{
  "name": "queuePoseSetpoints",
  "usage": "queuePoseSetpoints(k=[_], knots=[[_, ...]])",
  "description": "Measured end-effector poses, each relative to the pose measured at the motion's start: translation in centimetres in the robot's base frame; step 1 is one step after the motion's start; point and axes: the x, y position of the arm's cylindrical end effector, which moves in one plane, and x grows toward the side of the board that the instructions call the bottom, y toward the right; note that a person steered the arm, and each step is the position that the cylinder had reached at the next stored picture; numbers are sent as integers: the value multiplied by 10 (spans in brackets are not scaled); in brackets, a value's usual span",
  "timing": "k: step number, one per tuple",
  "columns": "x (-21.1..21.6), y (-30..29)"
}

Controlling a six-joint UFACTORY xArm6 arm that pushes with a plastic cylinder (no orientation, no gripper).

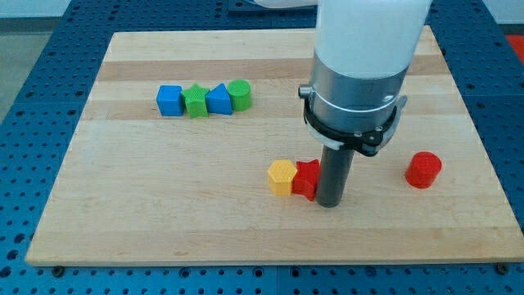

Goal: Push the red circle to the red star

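In the camera view, my tip point(330, 204) is a plain rod (no jaws to open or close, so it grips nothing) standing at lower centre of the wooden board point(164, 213). It touches the right side of the red star point(304, 178), which sits against a yellow hexagon point(282, 176). The red circle point(423, 170) lies well apart, toward the right of the frame. At upper left stand a blue cube point(169, 101), green star point(196, 101), blue triangle point(219, 99) and green circle point(239, 94) in a row.
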Motion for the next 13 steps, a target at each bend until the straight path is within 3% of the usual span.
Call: queuePoseSetpoints(k=[1, 4, 5, 10, 13], knots=[[-1, 10], [4, 170], [-25, 177], [-39, 101], [-21, 59]])
